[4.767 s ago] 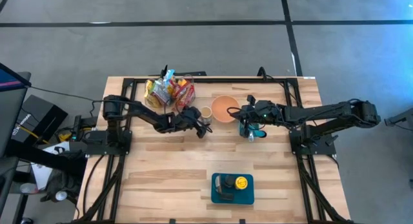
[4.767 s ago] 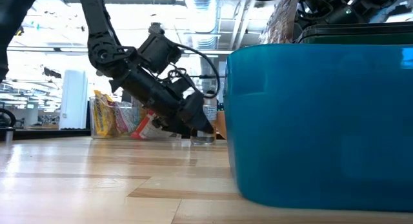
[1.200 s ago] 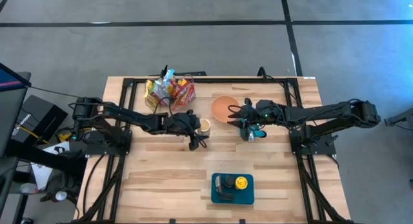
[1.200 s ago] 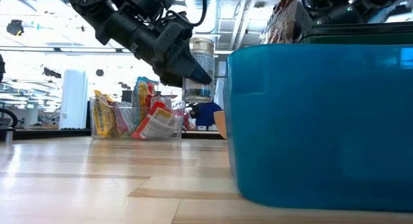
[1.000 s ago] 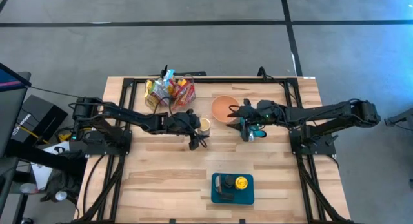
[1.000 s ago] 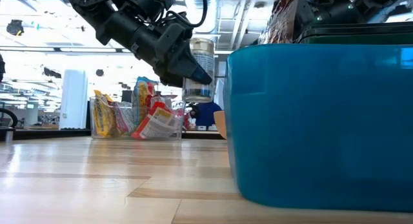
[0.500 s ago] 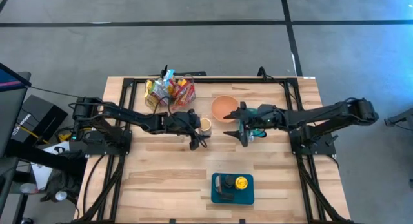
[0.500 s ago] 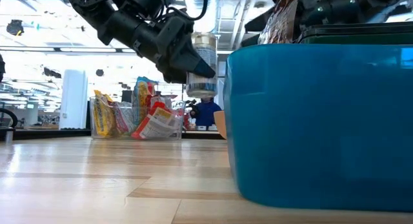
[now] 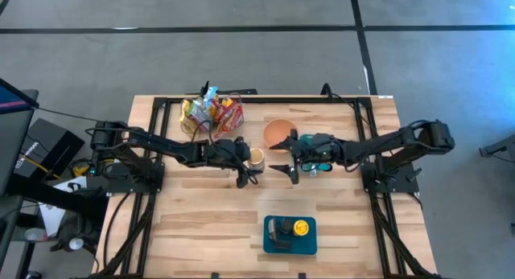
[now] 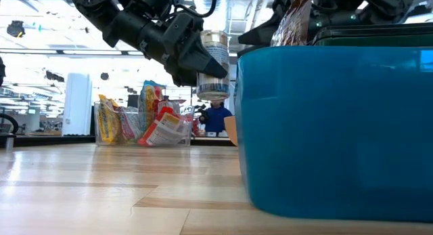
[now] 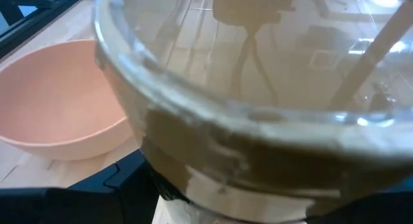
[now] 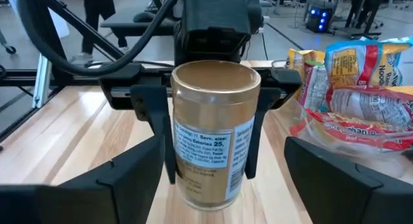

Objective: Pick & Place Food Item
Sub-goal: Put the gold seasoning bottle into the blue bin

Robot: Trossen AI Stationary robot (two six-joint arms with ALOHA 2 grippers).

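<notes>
Jaws of your left gripper [image 12: 213,114] are clamped on the jar [image 12: 215,130], one finger on each side of its label, holding it upright and clear of the surface [image 9: 209,223]. Jaws of your right gripper [image 9: 283,168] stand fully spread and hold nothing, pointing straight at the jar from close by.

Risks, as judged from this pose:
- Collision. Your two grippers face each other with only the jar between them; if the right one advances while the left fingers occupy the jar's sides, finger will likely meet finger.
- Drop. The jar hangs in the air, so if the left jaws let go before the right ones have closed, it would fall to the surface beside the bowl [image 9: 278,133] and could roll.
- Slip. The wall looks smooth; a grip low on the label may let it tilt.

Pose: your left arm [image 9: 165,146] reaches across, raised above the surface, from its base at the left, wrist near the snack bin [image 9: 211,112]. Your right arm [image 9: 386,146] stretches in from the right, past the bowl, wrist level. The blue tray [image 9: 290,234] lies well apart, toward the near edge.
</notes>
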